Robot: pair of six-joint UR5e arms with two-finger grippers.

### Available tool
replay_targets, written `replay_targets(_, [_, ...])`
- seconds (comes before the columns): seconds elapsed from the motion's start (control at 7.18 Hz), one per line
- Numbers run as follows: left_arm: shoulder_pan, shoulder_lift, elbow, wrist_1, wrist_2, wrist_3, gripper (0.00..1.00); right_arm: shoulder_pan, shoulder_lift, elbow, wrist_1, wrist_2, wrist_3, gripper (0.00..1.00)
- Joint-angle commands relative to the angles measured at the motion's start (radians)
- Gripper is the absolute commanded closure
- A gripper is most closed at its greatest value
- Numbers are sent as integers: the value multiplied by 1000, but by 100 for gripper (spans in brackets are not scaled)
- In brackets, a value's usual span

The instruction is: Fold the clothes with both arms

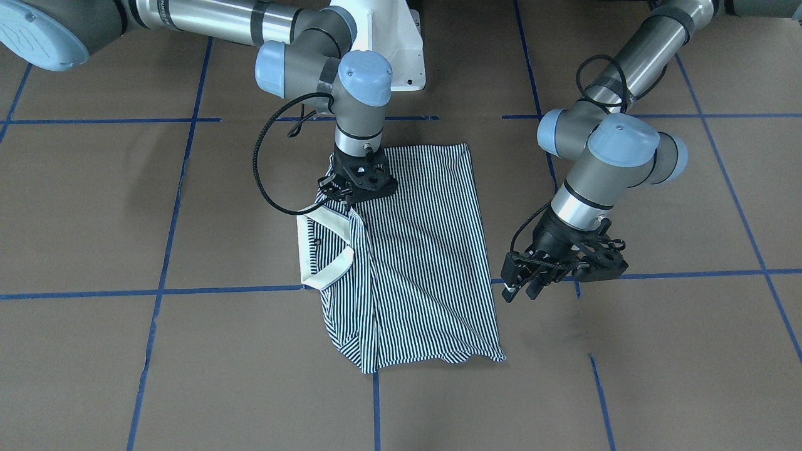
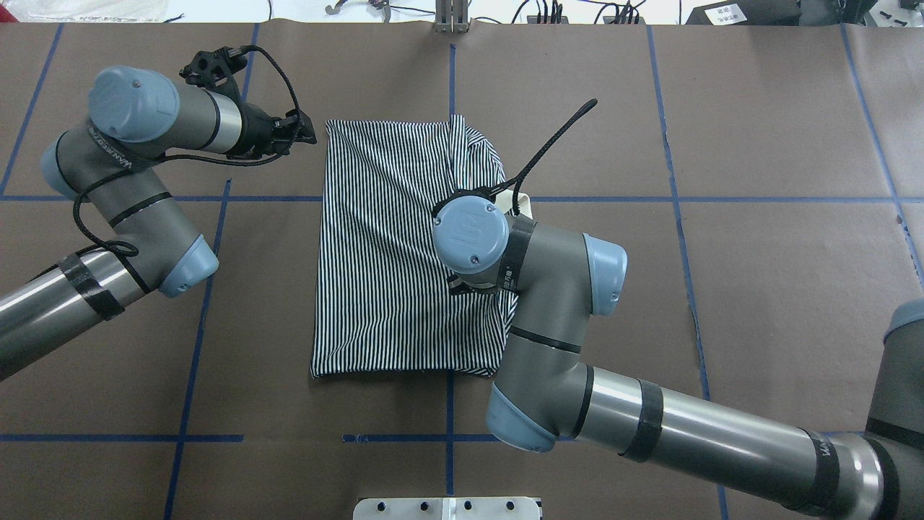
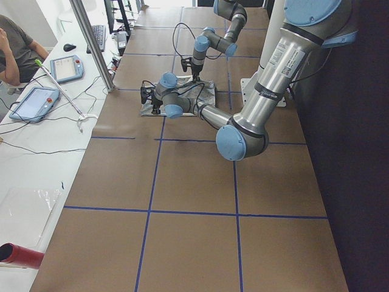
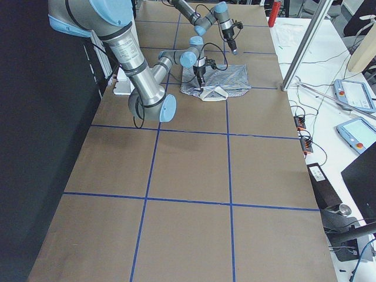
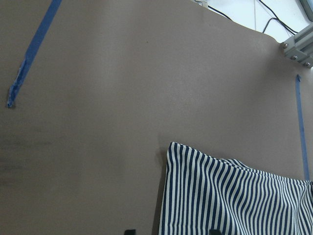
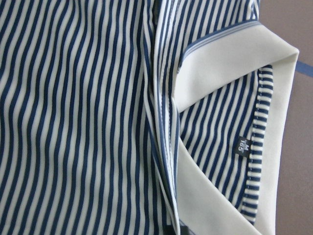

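The polo shirt (image 1: 420, 250) has thin navy-and-white stripes and a plain cream collar (image 1: 329, 273), the table (image 1: 188, 363) is brown with blue tape lines (image 1: 219, 290), and the arms (image 1: 633, 56) are silver-grey with light-blue caps.

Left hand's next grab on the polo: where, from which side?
Probably the far corner of the polo next to the left hand, approached over the table from the robot's left. It lies flat at the open edge; the right hand covers the collar side.
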Motion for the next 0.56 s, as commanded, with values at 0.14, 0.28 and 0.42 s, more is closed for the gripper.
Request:
replay_targets(0.14, [0,0,-1,1,2,-17,41,2,-26,20,-3,1,1,19])
replay_targets(0.28, [0,0,1,1,2,-17,41,8,-29,20,-3,1,0,0])
replay_targets(0.42, [0,0,-1,1,2,-17,41,20,-61,40,0,6,-16,0])
